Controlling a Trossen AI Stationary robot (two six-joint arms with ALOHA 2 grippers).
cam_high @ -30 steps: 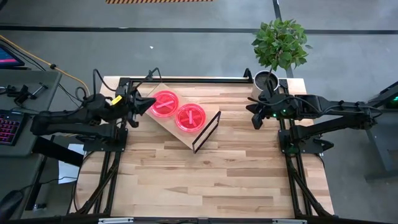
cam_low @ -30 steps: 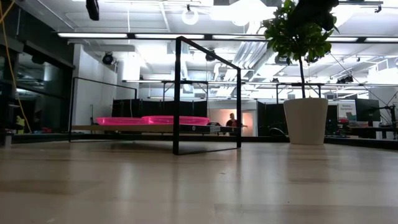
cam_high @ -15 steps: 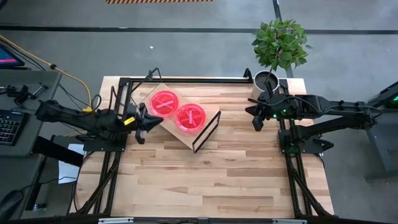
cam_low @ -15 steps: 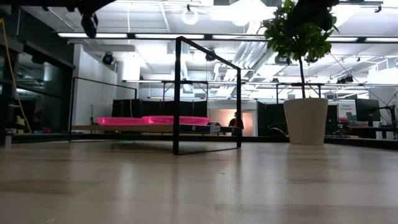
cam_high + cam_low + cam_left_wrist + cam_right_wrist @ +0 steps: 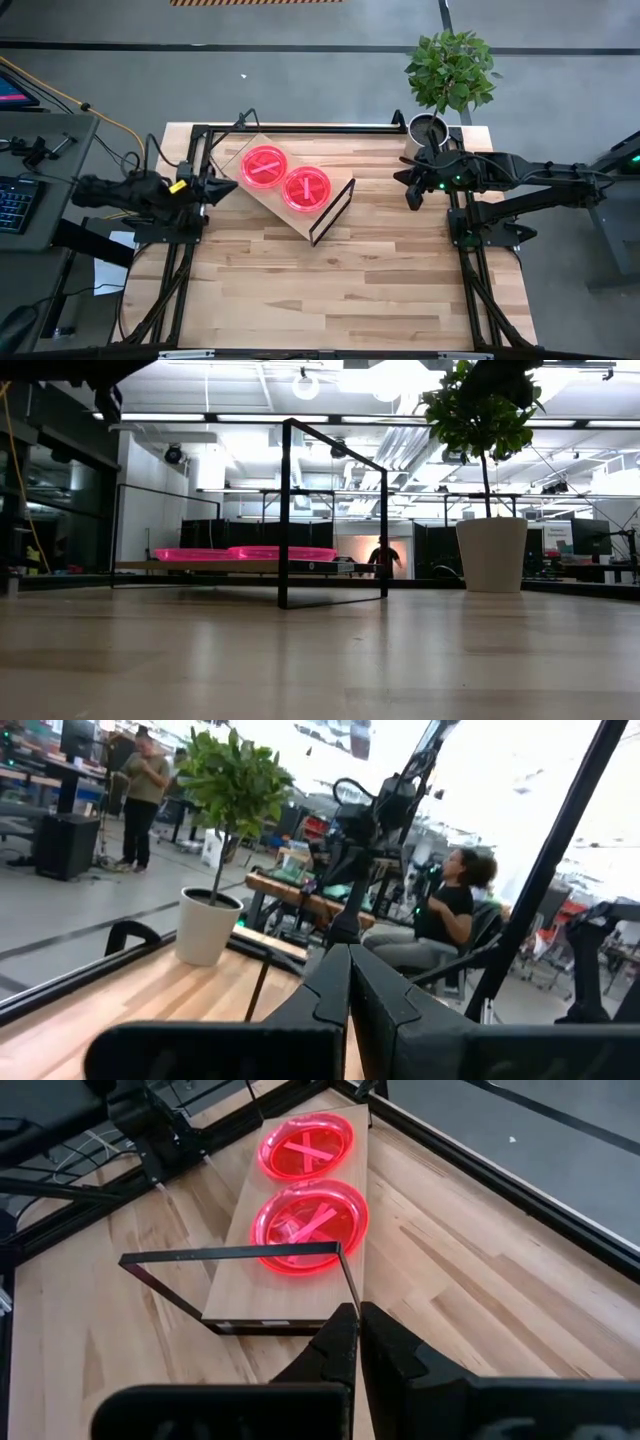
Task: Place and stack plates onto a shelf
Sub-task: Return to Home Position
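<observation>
Two round translucent pink-red plates lie side by side, flat on the light wood board of the shelf, which stands aslant on the tabletop on its thin black frame. The right wrist view shows both plates; the low view shows them edge-on. Whether each is one plate or a stack, I cannot tell. My left gripper is shut and empty, hovering at the shelf's left end, short of the plates. My right gripper is shut and empty, waiting by the table's right side.
A potted plant in a white pot stands at the table's far right corner. Black rails run along the far and side edges. Bare wood lies on the near half. A seated person shows beyond the table.
My left gripper has drawn away from the left plate's edge, first toward the table's near edge, then back toward the left edge. It now sits farther from the shelf. The plates, the shelf and my right arm have stayed put.
</observation>
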